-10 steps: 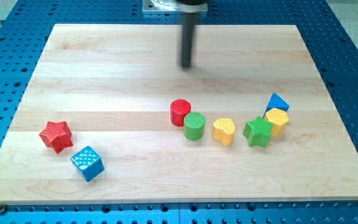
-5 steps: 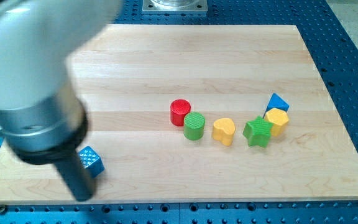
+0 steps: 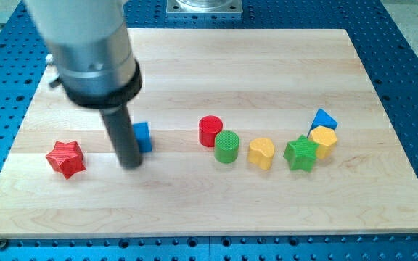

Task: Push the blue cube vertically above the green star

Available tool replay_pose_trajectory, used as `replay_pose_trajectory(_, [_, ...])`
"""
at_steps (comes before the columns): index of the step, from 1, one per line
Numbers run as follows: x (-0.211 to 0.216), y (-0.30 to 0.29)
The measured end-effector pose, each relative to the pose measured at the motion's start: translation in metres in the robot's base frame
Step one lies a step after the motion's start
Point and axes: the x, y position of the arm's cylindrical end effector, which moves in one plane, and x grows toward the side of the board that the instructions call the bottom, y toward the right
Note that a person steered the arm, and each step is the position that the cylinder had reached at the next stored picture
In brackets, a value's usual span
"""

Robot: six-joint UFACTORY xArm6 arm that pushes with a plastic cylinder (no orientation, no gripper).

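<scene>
The blue cube (image 3: 143, 136) lies left of the board's middle, partly hidden behind my rod. My tip (image 3: 130, 164) rests on the board just left of and below the cube, touching or nearly touching it. The green star (image 3: 300, 153) sits at the view's right, in a row of blocks, far to the right of the cube. The arm's large grey body fills the view's upper left.
A red star (image 3: 66, 158) lies at the left. A red cylinder (image 3: 210, 130), a green cylinder (image 3: 227, 147) and a yellow heart (image 3: 261, 152) run left of the green star. A yellow block (image 3: 325, 140) and a blue triangle (image 3: 324, 119) touch its upper right.
The blue cube has moved up and to the right from the board's lower left. My rod and tip moved with it, up and right. The red star is uncovered again.
</scene>
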Motion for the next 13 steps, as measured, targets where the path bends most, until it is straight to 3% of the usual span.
replay_pose_trajectory(1, [-0.005, 0.002])
replay_pose_trajectory(2, [-0.072, 0.040])
replay_pose_trajectory(3, [-0.096, 0.064])
replay_pose_trajectory(5, [-0.118, 0.007])
replay_pose_trajectory(6, [-0.154, 0.025])
replay_pose_trajectory(7, [-0.154, 0.085])
replay_pose_trajectory(8, [-0.194, 0.044])
replay_pose_trajectory(9, [-0.185, 0.087])
replay_pose_trajectory(10, [-0.150, 0.174])
replay_pose_trajectory(11, [-0.150, 0.221])
replay_pose_trajectory(12, [-0.113, 0.168])
replay_pose_trajectory(13, [-0.077, 0.241])
